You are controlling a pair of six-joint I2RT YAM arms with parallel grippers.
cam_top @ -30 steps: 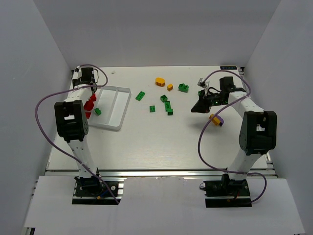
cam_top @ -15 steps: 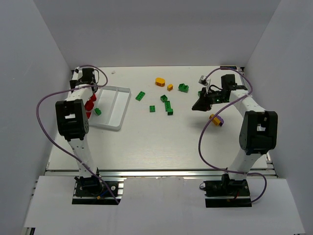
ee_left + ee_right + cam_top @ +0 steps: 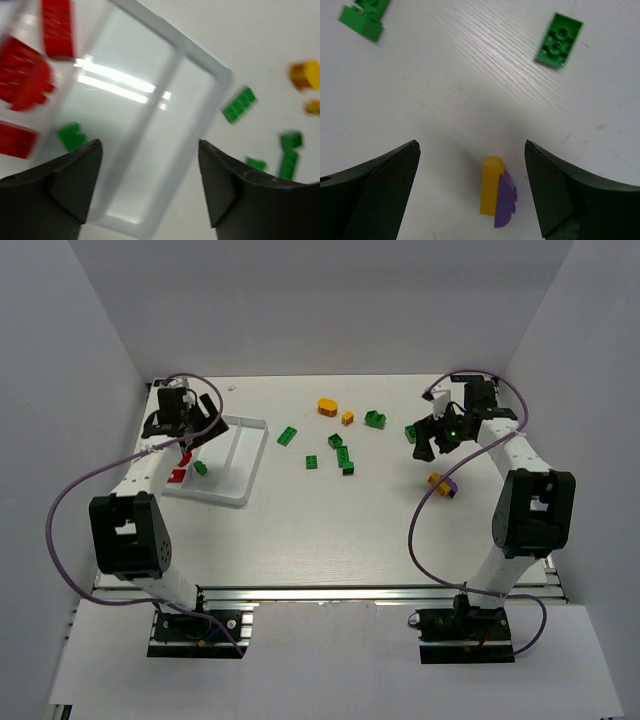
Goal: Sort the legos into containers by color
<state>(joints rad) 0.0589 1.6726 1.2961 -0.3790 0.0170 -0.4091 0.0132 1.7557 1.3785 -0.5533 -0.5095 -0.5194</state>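
The white tray lies at the far left; its compartments are the containers. In it are red legos and one green lego. My left gripper hangs open over the tray's far end. The left wrist view shows the tray, red legos, a green lego and my empty left gripper. My right gripper is open, with a joined yellow and purple lego on the table just below it. In the right wrist view that lego lies on the table between the fingers of my right gripper, untouched.
Loose green legos and two orange ones are scattered across the middle and far part of the table. More green legos lie beyond the right gripper. White walls close in the left, right and back.
Both grippers have opened wide. The left arm has swung back over the tray's far end. The right gripper has moved away and to the right.
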